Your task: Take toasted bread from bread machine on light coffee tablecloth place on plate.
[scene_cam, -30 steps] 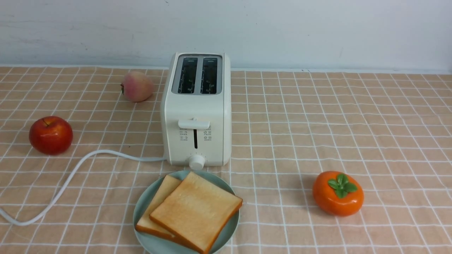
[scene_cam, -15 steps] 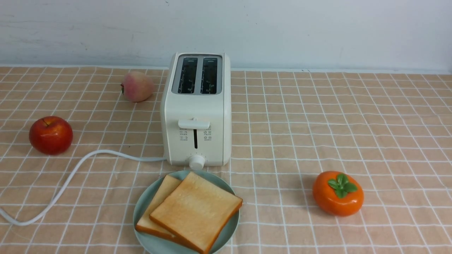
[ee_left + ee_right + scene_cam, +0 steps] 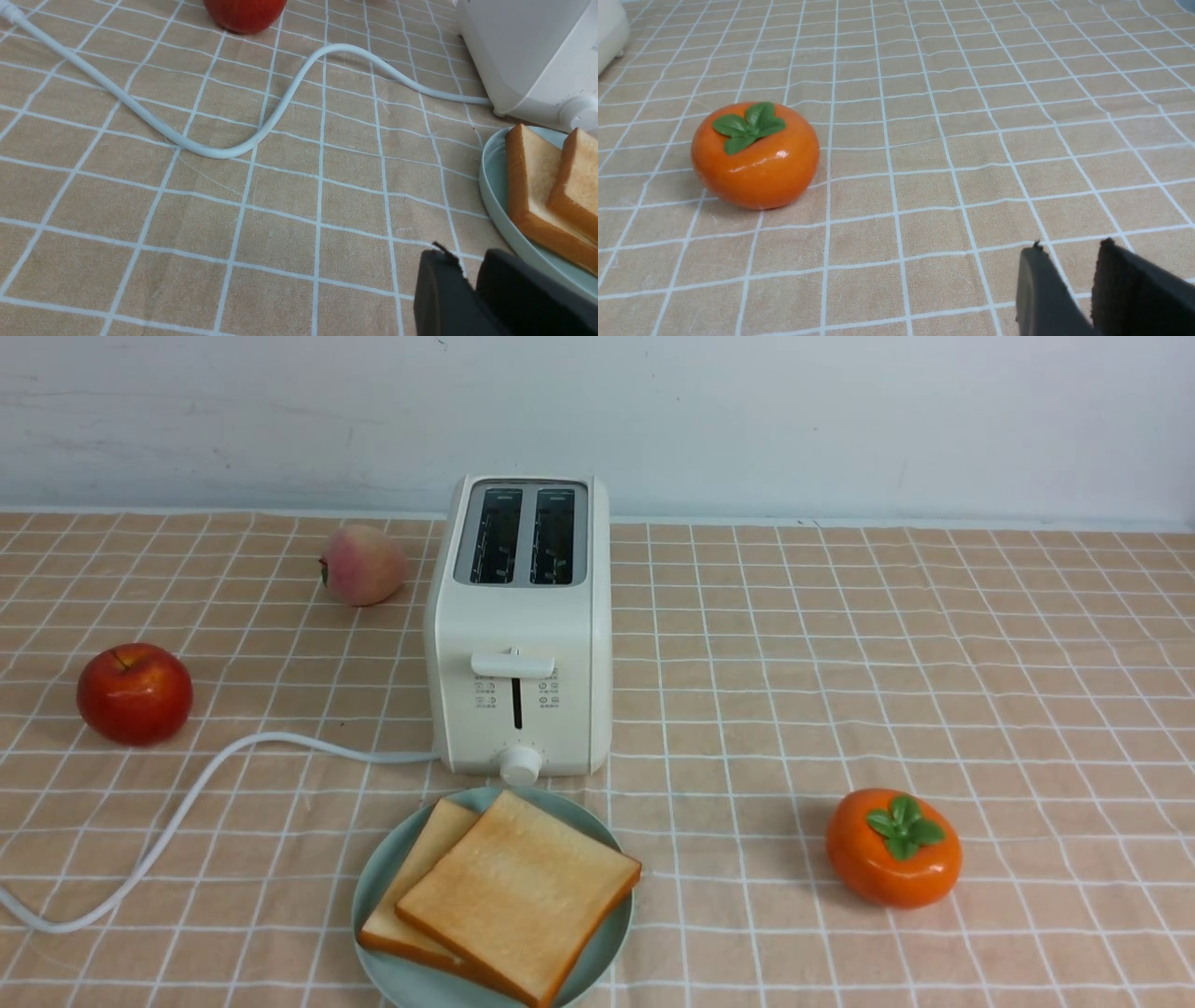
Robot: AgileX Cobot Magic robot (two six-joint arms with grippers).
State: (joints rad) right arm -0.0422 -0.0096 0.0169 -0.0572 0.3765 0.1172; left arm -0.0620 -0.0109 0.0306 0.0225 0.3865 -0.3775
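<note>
Two slices of toasted bread lie overlapping on the teal plate (image 3: 605,943): the upper slice (image 3: 518,887) partly covers the lower one (image 3: 425,859). The cream-white bread machine (image 3: 518,616) stands just behind the plate on the light coffee tablecloth (image 3: 840,663), and both its slots are empty. Neither arm shows in the front view. In the left wrist view my left gripper (image 3: 467,256) is partly open and empty, low over the cloth beside the plate (image 3: 490,186) and toast (image 3: 528,182). In the right wrist view my right gripper (image 3: 1071,247) is partly open and empty over bare cloth.
A red apple (image 3: 135,693) and a peach (image 3: 362,565) lie left of the toaster. An orange persimmon (image 3: 893,847) lies at the front right, also in the right wrist view (image 3: 756,158). The white cord (image 3: 187,803) snakes to the front left.
</note>
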